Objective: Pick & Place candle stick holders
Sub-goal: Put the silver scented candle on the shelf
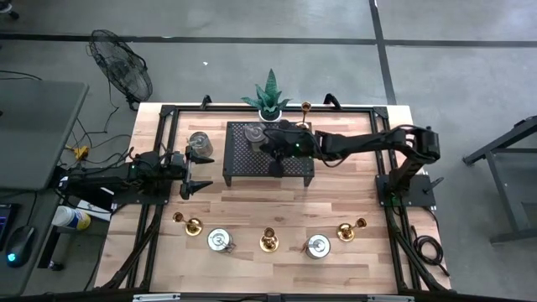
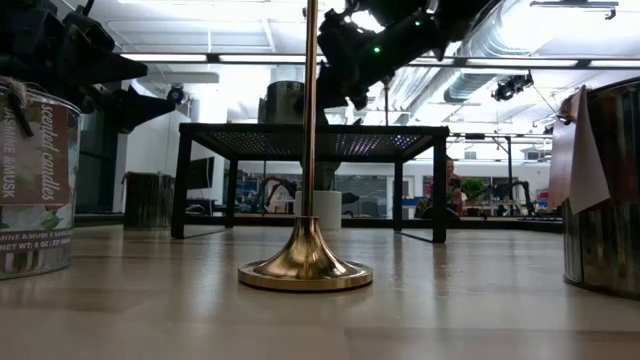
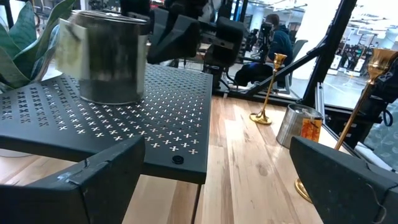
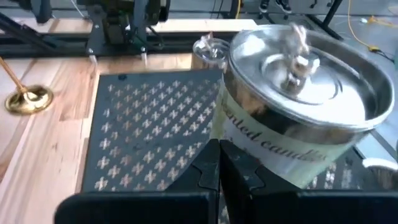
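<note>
A silvery lidded candle tin (image 1: pixel 253 132) (image 4: pixel 298 93) stands on the black perforated rack (image 1: pixel 268 164). My right gripper (image 4: pixel 219 163) (image 1: pixel 273 144) hovers over the rack, shut, its tips close beside the tin's labelled wall. My left gripper (image 3: pixel 217 180) (image 1: pixel 198 173) waits open and level at the table's left, beside another tin (image 1: pixel 200 144). Along the near edge stand brass candle stick holders (image 1: pixel 191 224) (image 1: pixel 268 242) (image 1: pixel 348 229) and two silvery tins (image 1: pixel 220 241) (image 1: pixel 318 246). One slim brass holder (image 1: pixel 305 106) stands at the far edge. My right gripper's shut fingertips (image 4: pixel 211 155) sit right beside the lower wall (image 4: pixel 249 140) of the tin on the rack, coming in slanted downward from the table's right. I cannot tell whether they touch it. The tin stands upright on the rack.
A spiky green plant in a white pot (image 1: pixel 268 99) stands behind the rack at the far edge. A black frame (image 1: pixel 168 113) borders the wooden table. In the low view a brass holder (image 2: pixel 306 262) stands close to the camera between two tins (image 2: pixel 35 190) (image 2: pixel 605 190).
</note>
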You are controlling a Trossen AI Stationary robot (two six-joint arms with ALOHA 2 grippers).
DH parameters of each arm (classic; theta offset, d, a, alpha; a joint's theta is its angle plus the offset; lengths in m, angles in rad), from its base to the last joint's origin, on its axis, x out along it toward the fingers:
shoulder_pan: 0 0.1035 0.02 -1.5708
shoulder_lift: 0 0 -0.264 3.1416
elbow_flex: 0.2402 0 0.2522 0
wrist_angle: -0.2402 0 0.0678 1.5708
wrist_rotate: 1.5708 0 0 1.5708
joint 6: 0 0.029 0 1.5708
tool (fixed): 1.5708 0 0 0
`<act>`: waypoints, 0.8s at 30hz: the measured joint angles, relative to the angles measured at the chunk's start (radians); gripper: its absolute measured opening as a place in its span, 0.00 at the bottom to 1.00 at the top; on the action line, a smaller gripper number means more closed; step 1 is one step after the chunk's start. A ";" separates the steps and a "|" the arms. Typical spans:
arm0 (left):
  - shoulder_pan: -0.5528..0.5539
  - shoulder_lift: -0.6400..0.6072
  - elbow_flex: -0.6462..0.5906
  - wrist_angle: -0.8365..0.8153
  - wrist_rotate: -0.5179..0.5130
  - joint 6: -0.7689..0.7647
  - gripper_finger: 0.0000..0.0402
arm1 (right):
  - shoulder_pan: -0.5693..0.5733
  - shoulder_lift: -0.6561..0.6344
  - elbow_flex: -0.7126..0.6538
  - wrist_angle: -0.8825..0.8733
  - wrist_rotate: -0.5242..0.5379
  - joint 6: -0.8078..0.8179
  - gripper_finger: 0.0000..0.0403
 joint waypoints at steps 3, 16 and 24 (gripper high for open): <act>0.000 0.000 0.000 0.000 0.000 0.000 0.98 | -0.006 0.003 0.011 -0.024 -0.014 -0.001 0.00; 0.000 0.000 0.000 0.000 0.000 0.000 0.98 | 0.009 -0.031 0.013 -0.122 0.012 0.016 0.00; 0.000 0.000 0.001 0.000 0.000 0.000 0.98 | 0.011 -0.026 -0.001 -0.099 0.032 -0.007 0.00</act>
